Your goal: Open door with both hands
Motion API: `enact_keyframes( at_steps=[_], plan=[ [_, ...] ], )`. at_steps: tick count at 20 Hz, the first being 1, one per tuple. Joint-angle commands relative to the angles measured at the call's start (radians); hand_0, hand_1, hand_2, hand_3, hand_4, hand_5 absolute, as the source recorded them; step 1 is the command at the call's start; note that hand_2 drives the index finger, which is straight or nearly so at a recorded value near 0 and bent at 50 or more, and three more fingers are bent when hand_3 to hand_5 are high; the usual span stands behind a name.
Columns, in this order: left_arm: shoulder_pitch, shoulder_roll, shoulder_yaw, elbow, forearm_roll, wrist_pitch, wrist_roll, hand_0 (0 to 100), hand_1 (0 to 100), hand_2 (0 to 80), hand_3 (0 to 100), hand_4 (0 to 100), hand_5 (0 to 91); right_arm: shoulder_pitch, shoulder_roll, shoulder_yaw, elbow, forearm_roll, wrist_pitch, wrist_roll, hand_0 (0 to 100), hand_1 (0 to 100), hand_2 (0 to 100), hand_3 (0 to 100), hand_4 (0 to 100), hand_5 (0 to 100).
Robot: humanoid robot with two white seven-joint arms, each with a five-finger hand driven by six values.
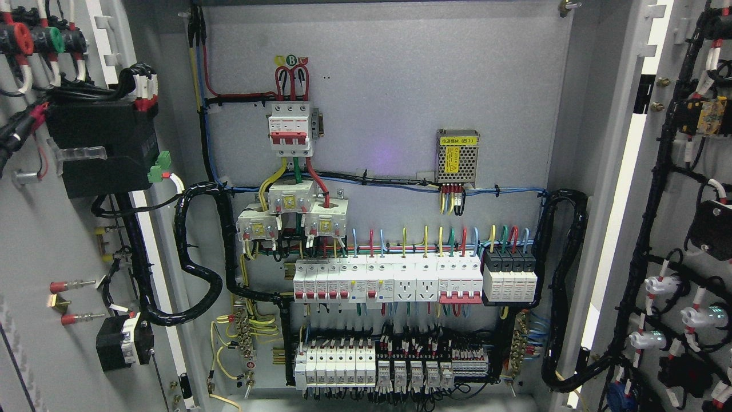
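Doors of the electrical cabinet stand open on both sides in the head view. One door, the left door (34, 240), fills the left edge of the picture and shows its inner face, with a black box (103, 146) mounted on it, red and green terminal caps (34, 37) at the top and a small black component (123, 340) lower down. The right door (680, 189) fills the right edge, also turned inside out to the camera, and it carries black wire bundles and several white lamp bases (663, 286).

Between the two doors the grey back panel (400, 86) of the cabinet is fully visible. High on it sits a white three-pole main breaker (290, 129) with red handles, and red wires loop above it. Just under it are three white current transformers (291, 214) with yellow labels. To the right there is a small metal power supply (456, 155) with a yellow sticker. Lower, a long row of white circuit breakers (389, 280) runs across the panel, and beside it at the right are four black and white modules (510, 277). A second row of small breakers and relays (372, 366) is near the bottom. Thick black cable looms (200, 252) curve from the panel to each door.

No robot hand appears in this view, so the state of the fingers cannot be told.
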Motion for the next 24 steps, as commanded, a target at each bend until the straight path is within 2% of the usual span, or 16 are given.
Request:
enact_keyframes(
  at_steps=[1,4,8,13,19,24],
  plan=[
    [0.0,-0.001,0.0,-0.018,-0.025,0.0,0.0,0,0,0.0,0,3,0.0,0.014,0.005,-0.017,0.007,0.014,-0.004,0.001,0,0,0,0,0,0],
    [0.0,0.0,0.0,-0.02,-0.025,0.0,0.0,0,0,0.0,0,3,0.0,0.05,-0.001,-0.072,0.011,0.014,-0.01,-0.004,0,0,0,0,0,0],
    [0.0,-0.001,0.0,-0.034,-0.023,-0.003,-0.001,0,0,0.0,0,3,0.0,0.091,-0.034,-0.103,0.005,0.026,-0.016,-0.1,0,0,0,0,0,0],
    [0.014,-0.003,-0.015,-0.194,-0.025,-0.014,0.0,0,0,0.0,0,3,0.0,0.152,-0.062,-0.114,0.0,0.084,-0.076,-0.11,0,0,0,0,0,0],
    [0.228,0.02,-0.115,-0.624,-0.025,-0.013,0.0,0,0,0.0,0,3,0.0,0.273,-0.105,-0.161,0.002,0.164,-0.17,-0.11,0,0,0,0,0,0],
    [0.363,0.098,-0.207,-0.944,0.018,-0.01,-0.003,0,0,0.0,0,3,0.0,0.387,-0.13,-0.235,0.004,0.216,-0.231,-0.114,0,0,0,0,0,0]
  ],
)
